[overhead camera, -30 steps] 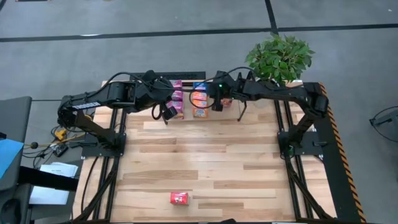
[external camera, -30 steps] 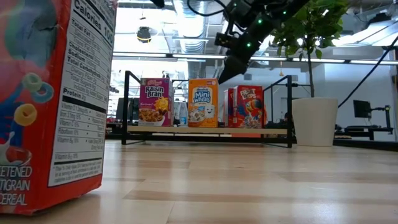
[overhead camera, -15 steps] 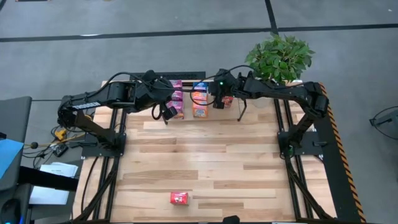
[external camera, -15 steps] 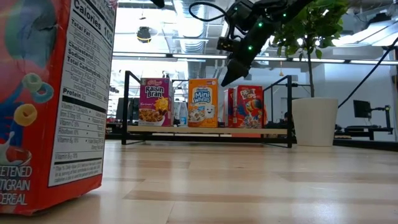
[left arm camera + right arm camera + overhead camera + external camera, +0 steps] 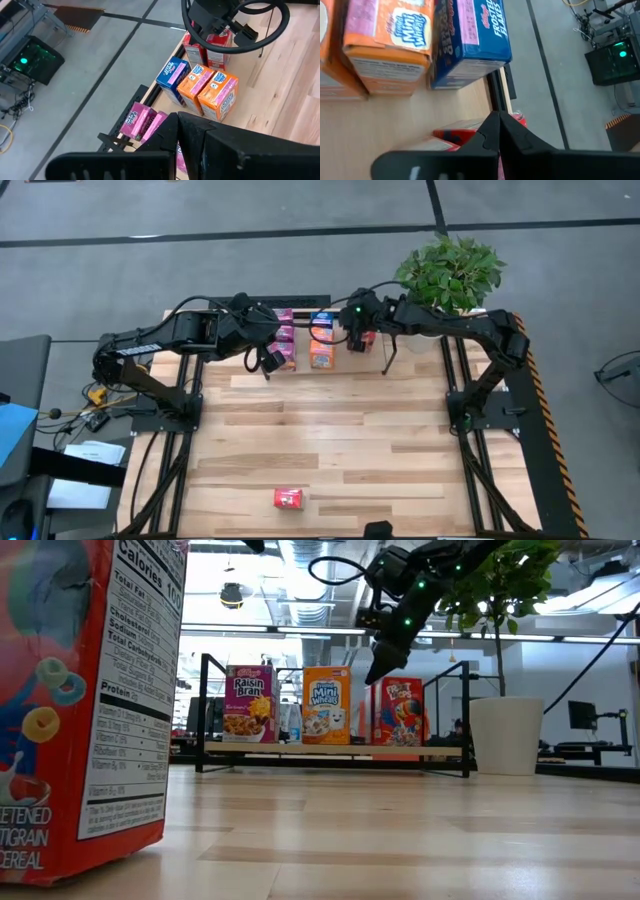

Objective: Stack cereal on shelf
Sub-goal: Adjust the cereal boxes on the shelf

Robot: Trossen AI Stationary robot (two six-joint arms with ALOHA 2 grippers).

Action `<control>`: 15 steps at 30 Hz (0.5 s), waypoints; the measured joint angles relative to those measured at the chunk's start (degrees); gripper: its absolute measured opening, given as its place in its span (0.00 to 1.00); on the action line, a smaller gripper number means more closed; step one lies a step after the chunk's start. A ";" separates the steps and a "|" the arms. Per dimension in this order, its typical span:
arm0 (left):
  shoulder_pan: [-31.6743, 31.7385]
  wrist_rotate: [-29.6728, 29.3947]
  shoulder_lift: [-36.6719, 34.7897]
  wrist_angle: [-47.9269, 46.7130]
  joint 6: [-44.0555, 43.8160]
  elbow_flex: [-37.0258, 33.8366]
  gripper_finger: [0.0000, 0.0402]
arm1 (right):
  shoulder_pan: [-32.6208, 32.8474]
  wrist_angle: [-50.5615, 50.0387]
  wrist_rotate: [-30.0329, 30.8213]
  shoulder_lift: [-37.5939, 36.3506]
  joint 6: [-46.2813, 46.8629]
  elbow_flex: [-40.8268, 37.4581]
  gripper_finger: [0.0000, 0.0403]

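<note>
The shelf stands along the table's far edge. Cereal boxes stand upright on its board: pink, orange, blue and red. One more red cereal box stands on the table near the front edge, and it fills the left of the low view. My right gripper is shut, slanting down at the top of the red boxes on the shelf. My left gripper is shut and hangs in front of the pink boxes, holding nothing. My right gripper's shut fingertips point down at a slant just over the top edge of a red box on the shelf. Whether they touch it, I cannot tell.
A potted plant in a white pot stands at the far right corner, beside the shelf's right end. The wooden table stretches between the shelf and the lone red box.
My right gripper, still shut, has gone along the shelf toward the table's right edge and slightly down. It has passed from above the orange box to the top of the red boxes.
</note>
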 joint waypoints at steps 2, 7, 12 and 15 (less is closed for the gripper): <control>0.00 0.02 0.00 0.00 -0.17 0.00 0.00 | -0.11 -0.08 0.03 -0.03 0.00 0.00 0.07; 0.00 0.02 0.00 0.00 -0.17 0.00 0.00 | 0.60 -1.11 1.58 -0.55 0.00 0.28 0.08; 0.00 0.06 0.00 -0.08 -0.14 0.00 0.00 | 3.10 -7.71 1.72 -2.23 0.00 5.21 0.05; 0.00 0.06 0.00 -0.89 -0.18 0.00 0.00 | 4.92 -13.38 1.46 -4.52 0.14 6.34 0.03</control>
